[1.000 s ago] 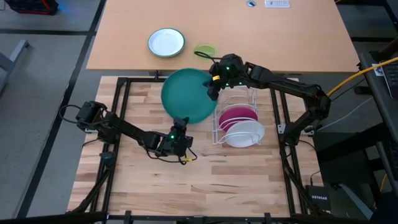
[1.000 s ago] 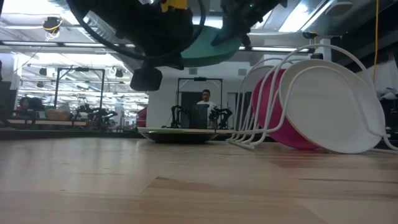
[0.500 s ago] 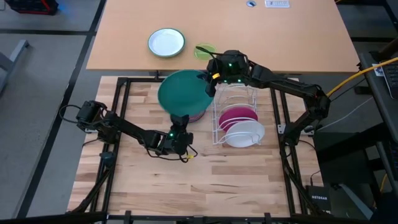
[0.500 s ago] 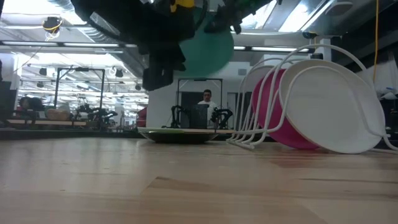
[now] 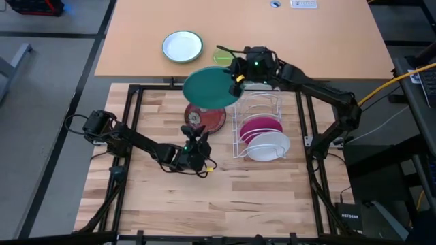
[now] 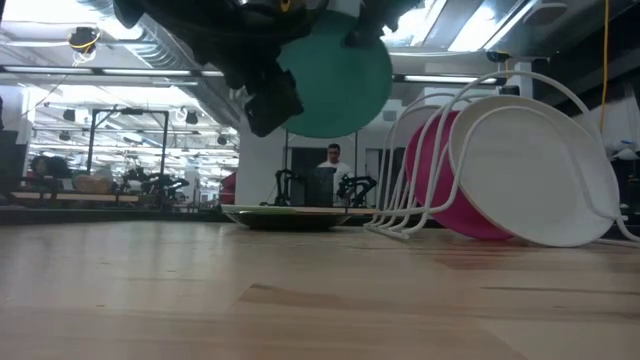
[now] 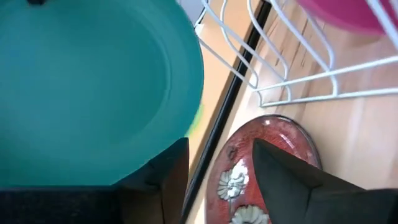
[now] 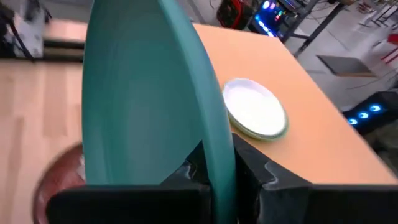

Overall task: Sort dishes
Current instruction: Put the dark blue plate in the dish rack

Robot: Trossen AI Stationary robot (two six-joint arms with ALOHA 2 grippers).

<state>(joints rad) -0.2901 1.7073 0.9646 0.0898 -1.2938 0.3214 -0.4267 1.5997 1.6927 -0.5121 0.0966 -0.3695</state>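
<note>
The large teal plate (image 5: 208,87) hangs tilted above the table's far middle, with my right gripper (image 5: 236,77) shut on its right rim. Below it the dark red speckled bowl (image 5: 206,117) stands on the wood. My left gripper (image 5: 197,133) is open just near of the bowl and touches nothing; in the left wrist view its fingers (image 7: 171,177) stand apart, with the bowl (image 7: 267,155) beyond them. The magenta-pink plate (image 5: 261,125) and the plain white plate (image 5: 270,145) stand on edge in the white wire rack (image 5: 257,102). My right gripper pinches the teal plate's rim (image 8: 219,146) between its two fingers, one finger on each face. It comes at the rim from the table's right side. The plate is lifted clear of the table and the bowl and is tipped steeply, near to standing on edge.
On the tan table beyond the far edge lie a white plate with a green rim (image 5: 182,46) and a small lime-green dish (image 5: 223,54). The rack's far slots (image 5: 259,101) hold nothing. A person (image 6: 333,160) sits far off in the room.
My left gripper has opened. My right gripper has gone up and toward the far edge with the plate, tipping it from nearly flat to steeply tilted. The dark red bowl beneath it has come into view.
</note>
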